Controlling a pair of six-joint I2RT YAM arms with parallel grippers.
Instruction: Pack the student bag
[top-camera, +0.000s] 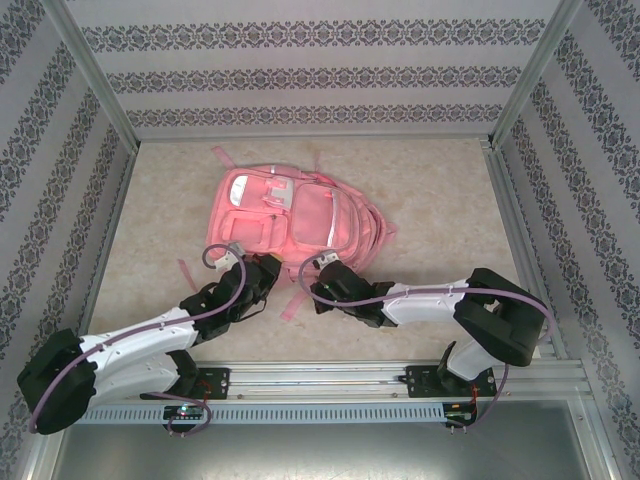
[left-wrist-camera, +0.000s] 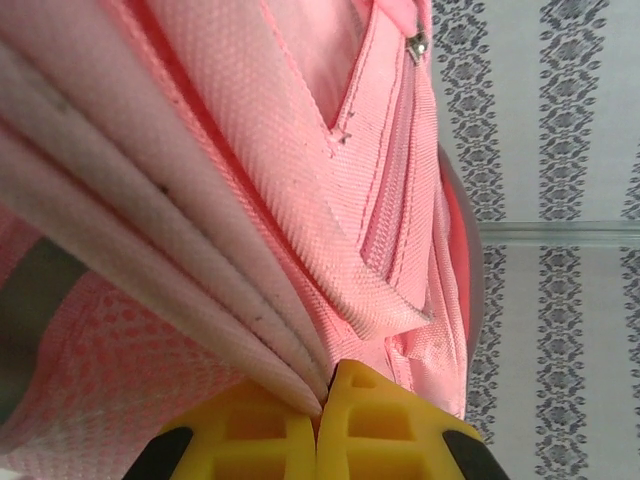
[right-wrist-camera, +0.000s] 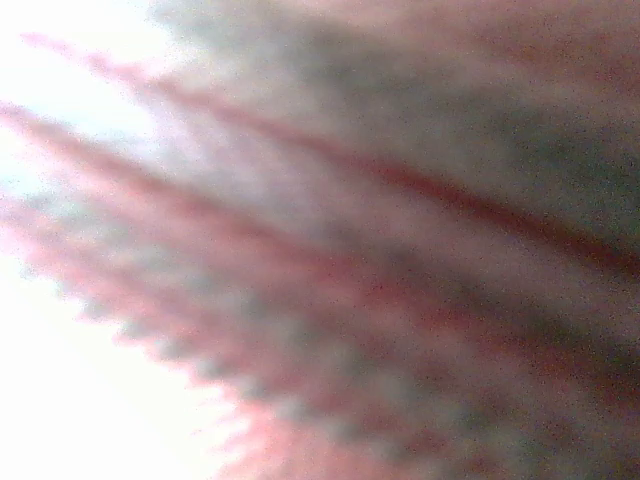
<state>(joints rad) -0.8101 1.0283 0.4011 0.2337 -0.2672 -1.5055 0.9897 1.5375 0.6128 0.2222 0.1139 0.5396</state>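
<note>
One bag (top-camera: 300, 215) lay centred on the desk (top-camera: 440, 200). The left hand (left-wrist-camera: 325, 388) pinched a fold of its fabric. The right hand (top-camera: 322, 268) was pressed together at its near edge, apparently gripping fabric; view blurred.

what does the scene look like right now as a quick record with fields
bag: pink student bag, lying mid-table, looks open
left gripper: shut, pinching folds of the bag's fabric at its near edge
right gripper: shut, at the bag's near edge; grip unclear, wrist view blurred
table: beige, patterned walls around
</note>
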